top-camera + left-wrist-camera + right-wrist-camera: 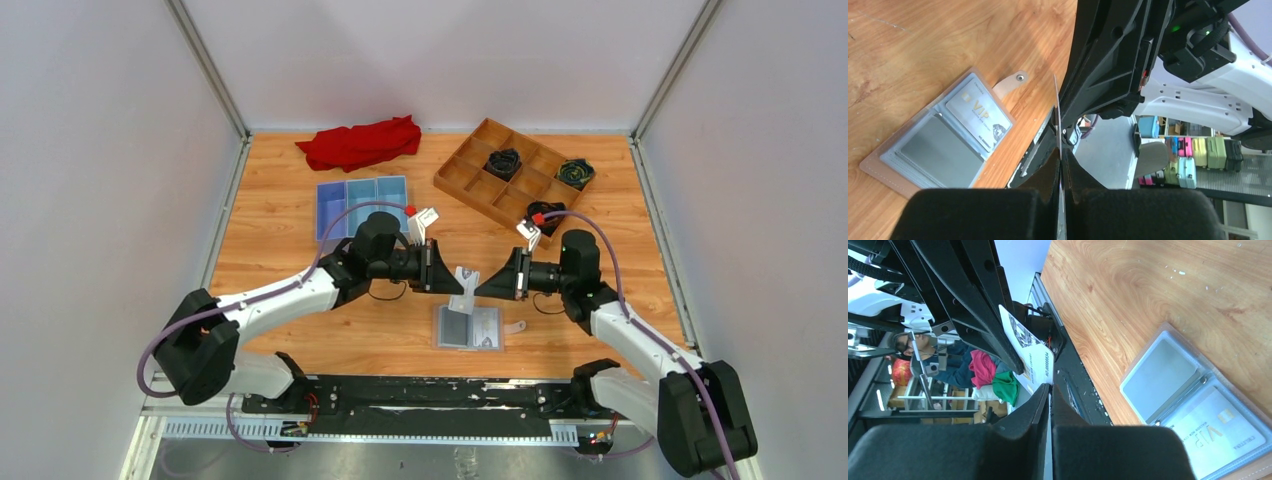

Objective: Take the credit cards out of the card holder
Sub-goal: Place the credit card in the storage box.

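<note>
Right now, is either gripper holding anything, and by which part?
Both pinch one whitish credit card in mid-air: left gripper on one end, right gripper on the opposite end.

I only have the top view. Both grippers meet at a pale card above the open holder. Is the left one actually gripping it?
Observer: Yes. The left wrist view shows the left gripper shut on the card, seen edge-on.
Operator: And the right?
Observer: The right wrist view shows the right gripper shut on that same card.
Operator: Anything left in the holder?
Observer: A pale VIP card sits in one panel of the card holder.
</note>
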Robot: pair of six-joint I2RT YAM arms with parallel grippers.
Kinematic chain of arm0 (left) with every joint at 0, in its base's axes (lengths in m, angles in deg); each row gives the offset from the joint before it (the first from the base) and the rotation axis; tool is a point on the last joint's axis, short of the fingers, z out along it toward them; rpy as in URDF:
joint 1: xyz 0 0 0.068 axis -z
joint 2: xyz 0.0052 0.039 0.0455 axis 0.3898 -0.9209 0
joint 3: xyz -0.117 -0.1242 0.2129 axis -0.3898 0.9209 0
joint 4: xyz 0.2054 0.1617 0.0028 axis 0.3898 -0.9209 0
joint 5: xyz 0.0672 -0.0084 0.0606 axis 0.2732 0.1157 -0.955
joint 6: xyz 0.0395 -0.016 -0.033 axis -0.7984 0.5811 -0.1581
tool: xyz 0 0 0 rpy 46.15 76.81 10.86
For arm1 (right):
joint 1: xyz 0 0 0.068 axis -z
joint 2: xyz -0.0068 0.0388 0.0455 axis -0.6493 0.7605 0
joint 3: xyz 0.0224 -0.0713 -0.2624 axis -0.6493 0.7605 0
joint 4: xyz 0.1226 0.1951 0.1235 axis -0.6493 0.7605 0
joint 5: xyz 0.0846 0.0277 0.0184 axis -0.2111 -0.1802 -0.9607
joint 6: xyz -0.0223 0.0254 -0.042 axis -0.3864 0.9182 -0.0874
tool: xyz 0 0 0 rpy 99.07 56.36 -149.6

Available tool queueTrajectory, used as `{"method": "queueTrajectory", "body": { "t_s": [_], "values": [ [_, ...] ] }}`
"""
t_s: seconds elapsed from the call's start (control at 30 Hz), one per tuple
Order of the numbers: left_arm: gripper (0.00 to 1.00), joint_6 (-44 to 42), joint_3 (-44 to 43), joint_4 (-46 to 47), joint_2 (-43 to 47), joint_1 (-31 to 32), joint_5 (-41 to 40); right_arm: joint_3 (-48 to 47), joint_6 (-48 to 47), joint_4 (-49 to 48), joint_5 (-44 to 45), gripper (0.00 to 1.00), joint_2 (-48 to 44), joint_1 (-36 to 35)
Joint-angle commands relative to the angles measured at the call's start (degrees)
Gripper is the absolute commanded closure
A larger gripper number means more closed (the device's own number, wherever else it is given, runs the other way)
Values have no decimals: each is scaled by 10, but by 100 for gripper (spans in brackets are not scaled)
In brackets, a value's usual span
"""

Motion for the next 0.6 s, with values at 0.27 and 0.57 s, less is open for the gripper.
{"method": "queueTrajectory", "body": {
  "t_s": [0.27,0.57],
  "values": [
    [100,8,32,20,51,-97,53,-88,-113,177,51,23,25,-6],
    [100,-156,-24,-301,124,-299,13,-105,-164,254,71,23,31,8]
  ]
}}
